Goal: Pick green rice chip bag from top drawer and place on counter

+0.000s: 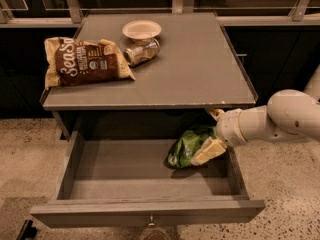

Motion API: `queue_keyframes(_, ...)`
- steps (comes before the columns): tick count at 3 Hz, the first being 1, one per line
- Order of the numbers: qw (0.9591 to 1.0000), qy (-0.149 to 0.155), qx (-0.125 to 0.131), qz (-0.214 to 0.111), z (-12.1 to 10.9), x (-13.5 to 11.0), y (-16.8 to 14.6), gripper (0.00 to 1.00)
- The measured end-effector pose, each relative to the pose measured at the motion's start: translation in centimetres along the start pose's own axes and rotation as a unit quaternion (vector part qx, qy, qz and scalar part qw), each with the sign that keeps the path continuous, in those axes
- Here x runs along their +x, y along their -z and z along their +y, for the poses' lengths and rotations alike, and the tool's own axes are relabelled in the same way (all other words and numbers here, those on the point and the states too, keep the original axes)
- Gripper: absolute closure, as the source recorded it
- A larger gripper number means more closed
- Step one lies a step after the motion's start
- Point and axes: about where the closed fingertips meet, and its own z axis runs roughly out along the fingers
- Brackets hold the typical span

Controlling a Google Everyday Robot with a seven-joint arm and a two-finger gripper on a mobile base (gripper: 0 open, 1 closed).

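The green rice chip bag point(186, 146) lies crumpled at the right back of the open top drawer point(145, 210). My gripper point(211, 133) reaches in from the right at the bag's right side. Its fingers are spread: the lower finger point(209, 151) rests against the bag's front right, and the upper one is just under the counter edge. The bag's right part is hidden behind the gripper. The grey counter point(200, 69) lies above the drawer.
On the counter stand a brown-and-cream SeaSo bag point(82, 61) at the left, a white bowl point(142, 29) at the back and a can lying on its side point(142, 51). The drawer's left part holds nothing. Speckled floor surrounds the cabinet.
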Motion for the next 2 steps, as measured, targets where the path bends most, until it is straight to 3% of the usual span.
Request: queue_keyframes(2,1.0,-0.007,0.005,-0.003,0.15,0.18,0.05,0.0)
